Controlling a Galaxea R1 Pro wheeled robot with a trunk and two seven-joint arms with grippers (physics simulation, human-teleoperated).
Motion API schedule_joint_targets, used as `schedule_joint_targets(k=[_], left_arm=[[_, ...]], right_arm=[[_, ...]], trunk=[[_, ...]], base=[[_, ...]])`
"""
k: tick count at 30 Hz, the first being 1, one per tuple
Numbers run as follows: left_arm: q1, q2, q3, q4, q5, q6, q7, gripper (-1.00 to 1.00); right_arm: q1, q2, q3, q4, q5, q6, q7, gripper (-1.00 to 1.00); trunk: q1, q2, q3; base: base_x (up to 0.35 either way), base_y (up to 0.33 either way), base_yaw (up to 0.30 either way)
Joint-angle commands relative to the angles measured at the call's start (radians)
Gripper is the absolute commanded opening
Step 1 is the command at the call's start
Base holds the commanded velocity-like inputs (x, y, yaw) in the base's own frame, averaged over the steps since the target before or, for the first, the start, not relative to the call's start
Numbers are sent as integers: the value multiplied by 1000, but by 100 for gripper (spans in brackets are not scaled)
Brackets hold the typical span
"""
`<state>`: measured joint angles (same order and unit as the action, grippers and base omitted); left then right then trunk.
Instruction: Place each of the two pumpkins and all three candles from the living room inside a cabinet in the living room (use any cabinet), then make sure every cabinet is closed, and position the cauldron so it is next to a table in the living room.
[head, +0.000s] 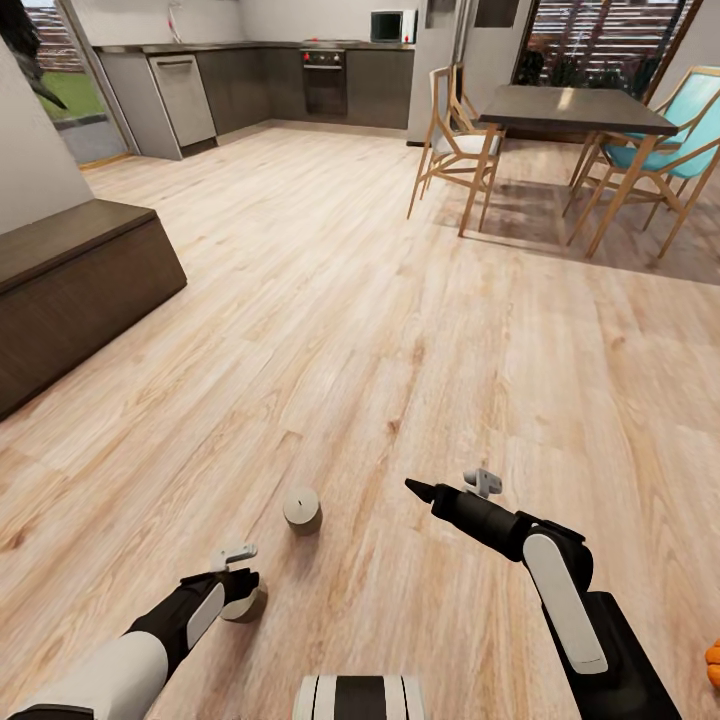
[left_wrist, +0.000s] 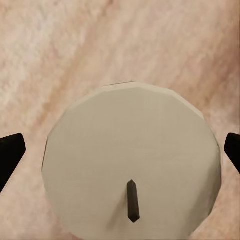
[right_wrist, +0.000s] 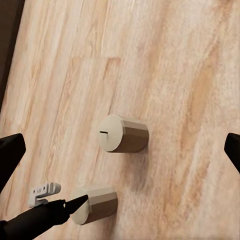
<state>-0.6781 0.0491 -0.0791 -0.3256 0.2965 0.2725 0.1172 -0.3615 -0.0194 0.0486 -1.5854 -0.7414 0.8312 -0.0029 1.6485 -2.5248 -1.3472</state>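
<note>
The left gripper points down at the wooden floor, its fingers spread to either side of a pale candle that stands upright beneath it; the left wrist view looks straight onto that candle's flat top and dark wick, with a fingertip at each edge and clear of the wax. The left forearm reaches forward and low from the robot's left side. The right gripper is stretched forward above the floor, arm nearly level, and its jaws stand wide apart in the right wrist view. A second candle stands between the two grippers, near the first. A pumpkin peeps in at the right edge. The dark cabinet sits along the left wall, its fronts shut.
</note>
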Motion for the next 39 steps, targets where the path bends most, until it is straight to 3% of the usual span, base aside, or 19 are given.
schedule_joint_targets(k=[1, 39], left_arm=[[0, 1, -8, -2, 10, 5, 7, 100], [0, -3, -8, 0, 10, 14, 7, 100]], right_arm=[[0, -1, 1, -1, 0, 3, -1, 100], [0, -1, 1, 0, 0, 3, 0, 100]], trunk=[[0, 0, -1], [2, -1, -16]], base=[[0, 0, 0], [0, 0, 0]])
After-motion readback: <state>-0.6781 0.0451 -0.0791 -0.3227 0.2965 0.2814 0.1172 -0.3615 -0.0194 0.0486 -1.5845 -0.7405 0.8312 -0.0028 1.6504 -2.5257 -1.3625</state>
